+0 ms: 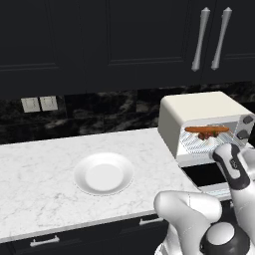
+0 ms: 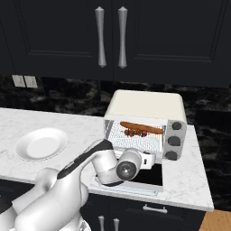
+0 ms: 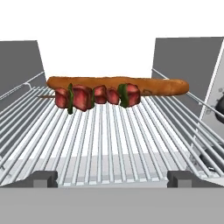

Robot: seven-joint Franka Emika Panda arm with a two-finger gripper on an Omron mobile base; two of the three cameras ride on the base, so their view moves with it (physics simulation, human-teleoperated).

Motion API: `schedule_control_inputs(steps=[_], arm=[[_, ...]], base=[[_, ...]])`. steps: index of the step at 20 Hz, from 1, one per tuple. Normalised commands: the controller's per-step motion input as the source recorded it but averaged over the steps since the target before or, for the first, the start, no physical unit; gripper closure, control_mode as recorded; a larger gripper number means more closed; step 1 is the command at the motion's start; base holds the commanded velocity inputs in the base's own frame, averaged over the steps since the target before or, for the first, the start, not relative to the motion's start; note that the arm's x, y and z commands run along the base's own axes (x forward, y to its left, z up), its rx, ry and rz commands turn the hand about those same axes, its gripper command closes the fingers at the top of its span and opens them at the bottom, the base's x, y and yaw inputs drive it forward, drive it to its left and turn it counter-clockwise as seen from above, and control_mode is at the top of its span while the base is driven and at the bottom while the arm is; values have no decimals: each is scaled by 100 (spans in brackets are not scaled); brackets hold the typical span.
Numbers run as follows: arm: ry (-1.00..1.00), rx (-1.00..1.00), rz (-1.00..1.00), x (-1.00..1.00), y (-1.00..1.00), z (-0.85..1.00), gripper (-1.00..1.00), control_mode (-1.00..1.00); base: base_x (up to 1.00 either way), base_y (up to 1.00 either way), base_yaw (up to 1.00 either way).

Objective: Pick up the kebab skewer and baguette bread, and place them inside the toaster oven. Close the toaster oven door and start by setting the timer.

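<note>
The white, grey-veined marble countertop point(image 1: 45, 164) looks smooth and matt. The glossy white round plate point(image 1: 103, 173) looks ceramic. The silver wire rack point(image 3: 109, 140) shines like polished metal.

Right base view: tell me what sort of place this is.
A kitchen, rendered rather than real: a marble-look countertop under dark wall cabinets, with a toaster oven holding a baguette bread, and a white plate.

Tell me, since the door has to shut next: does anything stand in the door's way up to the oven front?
Yes. The claw stands open at the oven mouth, above the lowered door. The skewer and bread lie well back on the rack, clear of it.
</note>
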Motion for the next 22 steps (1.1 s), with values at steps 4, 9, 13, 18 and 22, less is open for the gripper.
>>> schedule_control_inputs(steps=[4, 9, 13, 18, 22], arm=[[0, 0, 0, 18, 4, 0, -100, -100], [0, 0, 0, 17, 3, 0, -100, -100], [0, 0, 0, 21, 5, 0, -100, -100], [0, 0, 0, 23, 3, 0, -100, -100], [0, 0, 0, 24, 4, 0, -100, -100]], base=[[0, 0, 0], [0, 0, 0], [0, 0, 0], [0, 0, 0], [0, 0, 0]])
